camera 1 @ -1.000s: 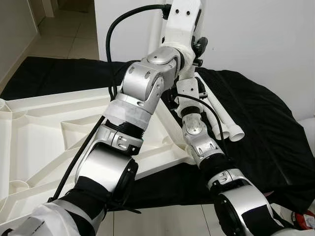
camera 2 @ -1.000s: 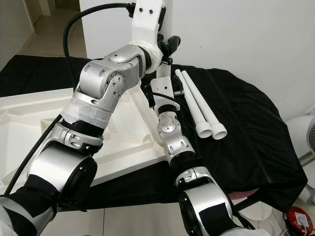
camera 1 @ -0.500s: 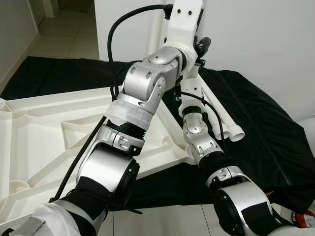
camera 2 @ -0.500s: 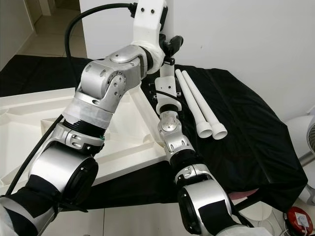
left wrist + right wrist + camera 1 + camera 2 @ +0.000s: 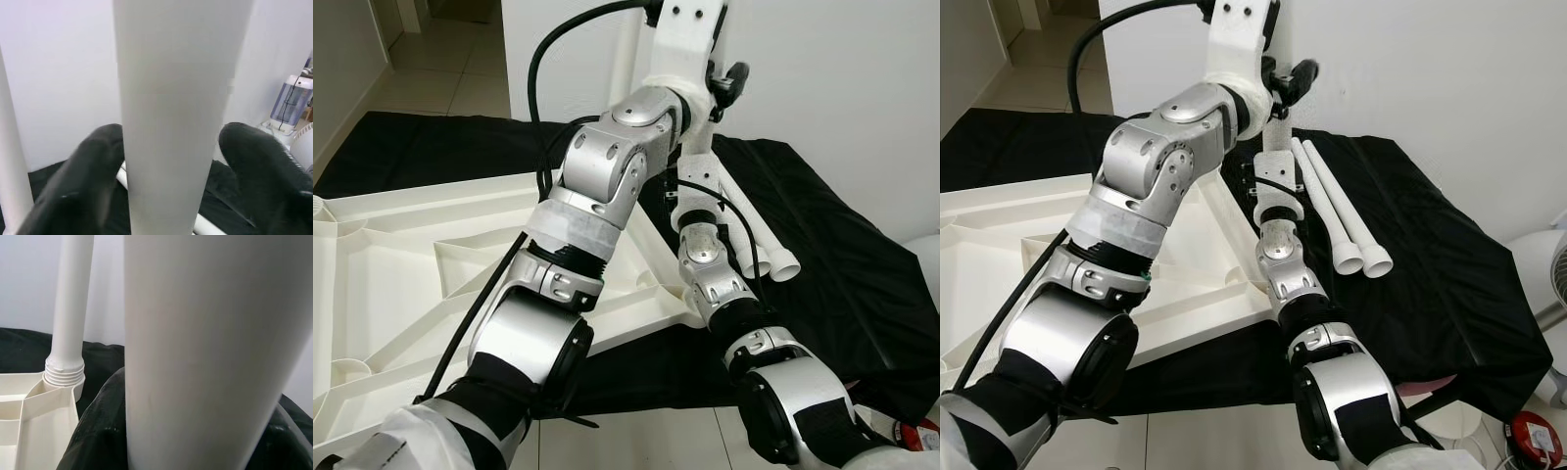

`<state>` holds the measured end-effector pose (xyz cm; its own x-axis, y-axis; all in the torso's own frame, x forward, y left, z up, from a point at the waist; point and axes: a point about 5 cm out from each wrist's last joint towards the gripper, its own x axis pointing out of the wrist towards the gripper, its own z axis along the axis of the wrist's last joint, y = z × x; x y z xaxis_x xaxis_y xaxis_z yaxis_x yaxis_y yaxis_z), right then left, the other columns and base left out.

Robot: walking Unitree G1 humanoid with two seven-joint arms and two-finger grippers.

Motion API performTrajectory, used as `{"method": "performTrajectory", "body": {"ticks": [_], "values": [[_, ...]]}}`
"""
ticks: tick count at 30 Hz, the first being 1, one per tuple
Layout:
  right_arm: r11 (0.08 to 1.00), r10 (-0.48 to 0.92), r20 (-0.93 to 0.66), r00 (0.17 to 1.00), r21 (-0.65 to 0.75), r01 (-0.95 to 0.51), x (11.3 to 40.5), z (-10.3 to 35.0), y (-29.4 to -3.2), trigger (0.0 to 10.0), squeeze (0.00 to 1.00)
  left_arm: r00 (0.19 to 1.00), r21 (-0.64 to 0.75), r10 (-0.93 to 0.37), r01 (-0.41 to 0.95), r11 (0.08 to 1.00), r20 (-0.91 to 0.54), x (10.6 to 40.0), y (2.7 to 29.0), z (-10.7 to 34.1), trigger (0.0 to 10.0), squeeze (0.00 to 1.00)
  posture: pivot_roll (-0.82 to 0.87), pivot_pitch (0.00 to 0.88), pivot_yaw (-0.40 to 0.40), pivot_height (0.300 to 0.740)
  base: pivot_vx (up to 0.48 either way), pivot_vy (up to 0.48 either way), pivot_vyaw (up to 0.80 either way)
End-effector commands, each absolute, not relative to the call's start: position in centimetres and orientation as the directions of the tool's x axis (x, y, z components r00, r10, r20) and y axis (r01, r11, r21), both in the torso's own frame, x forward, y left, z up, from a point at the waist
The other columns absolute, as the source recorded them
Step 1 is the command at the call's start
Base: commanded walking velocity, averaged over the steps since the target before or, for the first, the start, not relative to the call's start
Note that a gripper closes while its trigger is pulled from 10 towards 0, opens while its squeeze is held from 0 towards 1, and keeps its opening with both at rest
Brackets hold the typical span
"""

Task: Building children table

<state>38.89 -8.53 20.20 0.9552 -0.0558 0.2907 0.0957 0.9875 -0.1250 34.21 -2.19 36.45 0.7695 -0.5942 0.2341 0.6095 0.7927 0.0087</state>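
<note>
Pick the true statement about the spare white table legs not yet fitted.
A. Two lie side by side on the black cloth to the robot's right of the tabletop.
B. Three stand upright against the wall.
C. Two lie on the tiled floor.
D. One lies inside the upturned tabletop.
A: two white legs lie parallel on the black cloth, beside the upturned white tabletop, with their wider ends toward the robot.

A big white ribbed tabletop (image 5: 401, 274) lies upside down at the frame's left on black cloth; two loose white tube legs (image 5: 1342, 220) lie side by side right of centre
</note>
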Motion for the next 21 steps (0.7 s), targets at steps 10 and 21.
{"method": "performTrajectory", "body": {"ticks": [10,21], "values": [[0.995,-0.071,0.233,0.97,-0.046,0.084,39.0,19.6,-8.7,10.0,0.0,0.749,-0.017,-0.583,0.619,0.785,0.315,33.7,-2.1,37.7,10.0,0.0,0.03,0.0,-0.114,0.74,0.0,0.0,0.0],[0.99,-0.066,0.201,0.977,0.136,0.039,39.1,19.9,-8.7,10.0,0.0,0.747,-0.021,-0.589,0.624,0.781,0.308,33.3,-1.9,36.4,10.0,0.0,0.03,0.0,-0.109,0.74,0.0,0.0,0.0]]}}
